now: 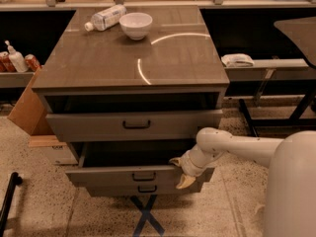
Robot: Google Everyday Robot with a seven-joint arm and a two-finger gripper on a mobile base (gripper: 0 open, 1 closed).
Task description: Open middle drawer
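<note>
The middle drawer (113,176) of the grey-brown cabinet stands pulled out, its dark inside showing behind the front and its small dark handle (144,176) at centre. My gripper (180,172) is at the right part of this drawer's front, to the right of the handle. Its fingers are spread: the upper fingertip (174,161) sits at the front's top edge and the lower fingertip (186,182) hangs in front of the panel. My white arm (237,147) reaches in from the right.
The top drawer (136,125) is slightly out and the slim bottom drawer (143,188) is below. A white bowl (136,24) and a lying bottle (106,18) rest on the cabinet top. A cardboard box (27,107) stands at left, shelving at right.
</note>
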